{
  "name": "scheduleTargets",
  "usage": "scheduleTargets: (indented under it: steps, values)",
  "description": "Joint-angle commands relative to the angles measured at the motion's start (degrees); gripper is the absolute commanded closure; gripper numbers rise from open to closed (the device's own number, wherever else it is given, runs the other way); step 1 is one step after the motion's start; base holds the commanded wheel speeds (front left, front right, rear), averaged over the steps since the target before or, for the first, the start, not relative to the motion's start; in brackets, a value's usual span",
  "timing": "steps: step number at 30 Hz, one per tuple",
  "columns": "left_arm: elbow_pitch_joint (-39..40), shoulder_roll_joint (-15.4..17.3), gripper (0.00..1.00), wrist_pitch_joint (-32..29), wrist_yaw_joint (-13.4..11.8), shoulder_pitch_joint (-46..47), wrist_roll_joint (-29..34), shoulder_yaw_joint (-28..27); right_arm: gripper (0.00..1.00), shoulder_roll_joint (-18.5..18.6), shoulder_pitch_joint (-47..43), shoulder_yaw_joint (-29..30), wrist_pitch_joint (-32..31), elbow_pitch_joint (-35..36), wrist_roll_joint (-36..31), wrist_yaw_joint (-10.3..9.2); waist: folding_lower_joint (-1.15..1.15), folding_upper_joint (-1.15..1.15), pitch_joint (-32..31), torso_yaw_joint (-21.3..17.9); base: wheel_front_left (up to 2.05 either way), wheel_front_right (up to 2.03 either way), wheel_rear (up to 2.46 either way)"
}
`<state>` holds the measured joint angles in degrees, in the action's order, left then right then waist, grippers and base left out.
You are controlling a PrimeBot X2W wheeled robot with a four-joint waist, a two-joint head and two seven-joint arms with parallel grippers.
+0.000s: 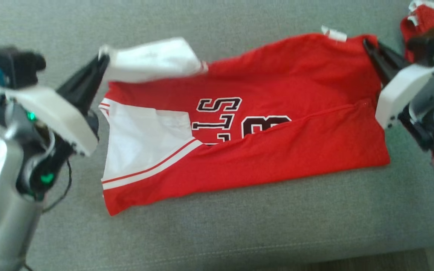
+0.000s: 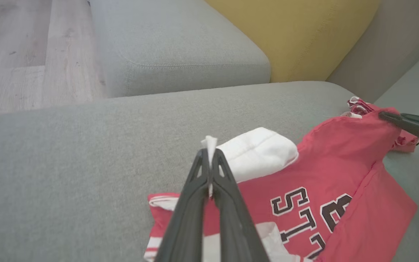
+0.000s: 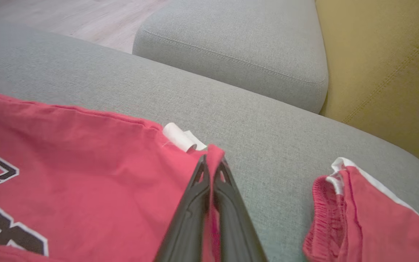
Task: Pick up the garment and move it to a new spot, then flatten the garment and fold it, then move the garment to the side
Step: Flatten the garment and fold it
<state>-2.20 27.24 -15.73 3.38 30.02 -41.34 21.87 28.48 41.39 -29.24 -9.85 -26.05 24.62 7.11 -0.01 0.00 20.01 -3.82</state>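
Garment: the red jersey [image 1: 262, 113] with white sleeves lies spread across the grey sofa seat [image 1: 239, 233], its near long edge already turned over the printed letters, so a lengthwise fold looks half made.
Left claw: the left claw [image 1: 102, 62] is clenched on the white sleeve corner [image 1: 153, 58], lifted off the cushion; I'd say it holds that end up so the far edge can travel over.
Right claw: the right claw [image 1: 367, 45] is pinched tight on the red far corner by the small white tag [image 1: 333, 34], matching the other end so the edge stays taut.
Other cloth: a second red and white piece [image 3: 369, 214] sits just beside, apart from the jersey.
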Motion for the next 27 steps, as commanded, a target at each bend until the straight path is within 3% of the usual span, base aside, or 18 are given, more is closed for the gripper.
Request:
scheduleTargets:
  steps: [1, 8, 24, 25, 27]
  values:
    - [2.59, 2.57, 1.00, 0.79, -0.65, 0.45, -0.51, -3.35, 1.00, 1.69, -1.51, -0.20, -0.12, 2.21, 0.78, 0.37, 0.01, 0.00, -1.14, 0.42, 0.00, 0.00, 0.00]
    - [5.72, 2.59, 1.00, 4.11, -3.22, -7.44, -2.52, -6.14, 1.00, 3.82, -5.30, 0.81, -1.08, 4.64, 1.58, 0.37, 0.01, 0.00, -2.16, 0.84, 0.00, 0.00, 0.00]
    - [8.71, 0.03, 1.00, 9.45, -4.91, -18.35, -3.83, -6.00, 1.00, 7.70, -12.71, 1.08, 0.45, 8.83, 1.70, 0.37, 0.01, 0.00, -3.19, 1.54, 0.00, 0.00, 0.00]
    - [8.60, -0.16, 1.00, 9.79, -4.92, -18.88, -3.90, -5.94, 0.96, 7.78, -13.30, 1.23, 0.74, 9.07, 1.72, 0.37, 0.01, 0.00, -3.26, 1.52, 0.00, 0.00, 0.00]
    - [8.31, -0.61, 1.00, 10.41, -4.91, -19.93, -4.25, -5.87, 0.69, 7.94, -14.48, 1.58, 1.43, 9.63, 1.40, 0.37, 0.01, 0.00, -3.33, 1.44, 0.00, 0.00, 0.00]
